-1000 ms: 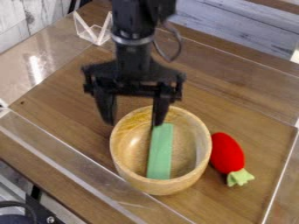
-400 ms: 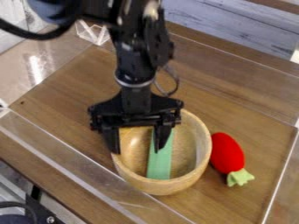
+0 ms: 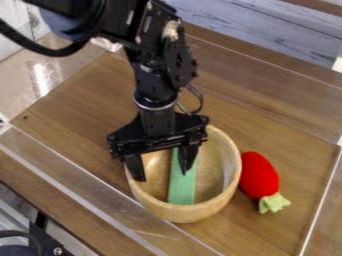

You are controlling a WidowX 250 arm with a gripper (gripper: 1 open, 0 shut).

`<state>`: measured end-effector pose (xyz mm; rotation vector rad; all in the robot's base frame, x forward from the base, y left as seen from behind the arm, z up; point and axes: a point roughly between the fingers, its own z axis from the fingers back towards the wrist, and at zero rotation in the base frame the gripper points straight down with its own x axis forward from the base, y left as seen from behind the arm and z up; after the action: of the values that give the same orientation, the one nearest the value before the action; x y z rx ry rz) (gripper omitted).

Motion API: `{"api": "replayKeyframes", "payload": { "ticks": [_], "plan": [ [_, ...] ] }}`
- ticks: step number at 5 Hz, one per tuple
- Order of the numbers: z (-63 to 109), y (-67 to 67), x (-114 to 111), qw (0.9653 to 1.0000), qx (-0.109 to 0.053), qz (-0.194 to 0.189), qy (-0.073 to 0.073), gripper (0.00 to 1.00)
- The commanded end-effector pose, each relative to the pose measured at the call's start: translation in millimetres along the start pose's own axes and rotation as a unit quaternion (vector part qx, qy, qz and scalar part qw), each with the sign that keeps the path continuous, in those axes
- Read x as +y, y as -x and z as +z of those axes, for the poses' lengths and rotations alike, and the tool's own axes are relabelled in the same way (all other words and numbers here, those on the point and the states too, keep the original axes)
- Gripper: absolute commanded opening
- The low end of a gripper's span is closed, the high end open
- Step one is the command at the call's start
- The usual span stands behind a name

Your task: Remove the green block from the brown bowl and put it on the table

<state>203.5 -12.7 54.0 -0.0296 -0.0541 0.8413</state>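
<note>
Removal not yet done: green block (image 3: 183, 180) lies inside brown bowl (image 3: 214, 203), slanted against inner wall, below picture-right finger, not between fingers (image 3: 130, 166). Fingers spread wide apart, pointing down, tips at bowl's rim level, picture-right one over block's upper end, other near bowl's left rim; nothing gripped. Judged left: close on block, lift out, set down on surface (image 3: 74, 110). Count: one arm, one bowl, one green block, one red strawberry toy (image 3: 261, 178) on surface beside bowl, to picture-right of fingers.
</note>
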Motion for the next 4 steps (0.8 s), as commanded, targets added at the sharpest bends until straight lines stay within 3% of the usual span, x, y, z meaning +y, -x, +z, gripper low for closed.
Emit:
{"api": "replayKeyframes", "payload": {
  "ticks": [1, 3, 4],
  "plan": [
    [4.7, 7.8, -7.9, 1.0, -0.001, 0.007, 0.003, 1.0],
    [-13.2, 18.4, -19.2, 0.9998, 0.009, -0.019, 0.0, 1.0],
    [-22.2, 20.0, -16.7, 0.9998, 0.01, -0.015, 0.0, 0.0]
  ]
}}
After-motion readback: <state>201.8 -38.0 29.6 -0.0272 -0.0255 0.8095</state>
